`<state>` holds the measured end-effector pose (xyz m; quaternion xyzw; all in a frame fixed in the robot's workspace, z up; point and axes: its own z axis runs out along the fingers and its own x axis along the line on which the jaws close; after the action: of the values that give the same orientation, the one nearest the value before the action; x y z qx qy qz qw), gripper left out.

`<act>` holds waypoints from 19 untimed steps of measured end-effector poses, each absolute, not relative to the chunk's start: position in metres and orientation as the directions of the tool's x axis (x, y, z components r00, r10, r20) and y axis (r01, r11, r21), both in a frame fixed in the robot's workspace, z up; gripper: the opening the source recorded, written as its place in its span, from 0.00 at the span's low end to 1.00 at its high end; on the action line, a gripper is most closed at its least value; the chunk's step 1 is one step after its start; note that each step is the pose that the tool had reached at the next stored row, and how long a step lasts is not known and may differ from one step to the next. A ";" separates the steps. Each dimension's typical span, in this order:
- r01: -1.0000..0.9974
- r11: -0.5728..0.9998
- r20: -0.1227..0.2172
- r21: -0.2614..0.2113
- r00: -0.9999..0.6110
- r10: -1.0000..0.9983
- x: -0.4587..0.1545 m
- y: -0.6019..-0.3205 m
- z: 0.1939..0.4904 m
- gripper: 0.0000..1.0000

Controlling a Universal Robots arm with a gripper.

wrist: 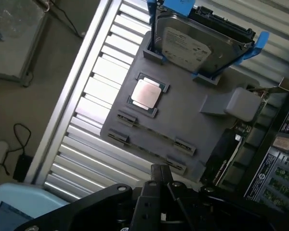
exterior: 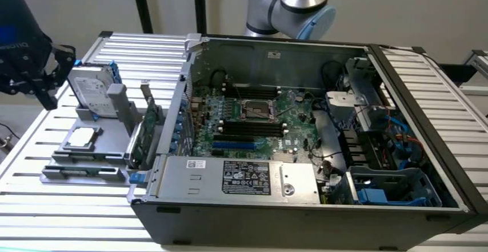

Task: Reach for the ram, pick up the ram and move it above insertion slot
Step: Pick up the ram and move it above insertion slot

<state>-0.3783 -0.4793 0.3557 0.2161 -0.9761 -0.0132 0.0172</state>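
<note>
The fingers (wrist: 157,174) were seen pressed together with nothing gripped, hovering over the ribbed counter (wrist: 94,101). Just beyond them a gray holder (wrist: 183,120) was laid. The ram (wrist: 154,132) was made out there as a thin dark strip, set on edge between the holder's clips and untouched. Farther from the fingers a processor (wrist: 146,94) was seated, and beyond it a hard drive (wrist: 192,45) in blue rails. Toward the exterior view's right, well apart from the fingers, the open computer case (exterior: 305,223) and its motherboard (exterior: 298,106) were placed.
</note>
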 end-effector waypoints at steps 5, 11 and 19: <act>-0.500 0.865 0.036 0.036 -0.865 -0.501 -0.378 -0.479 0.355 0.11; -0.588 0.808 0.047 0.041 -0.807 -0.589 -0.378 -0.479 0.353 0.11; -0.697 0.715 0.058 0.049 -0.713 -0.699 -0.378 -0.479 0.351 0.11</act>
<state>-0.3782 -0.4793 0.3509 0.3771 -0.9254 -0.0115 0.0361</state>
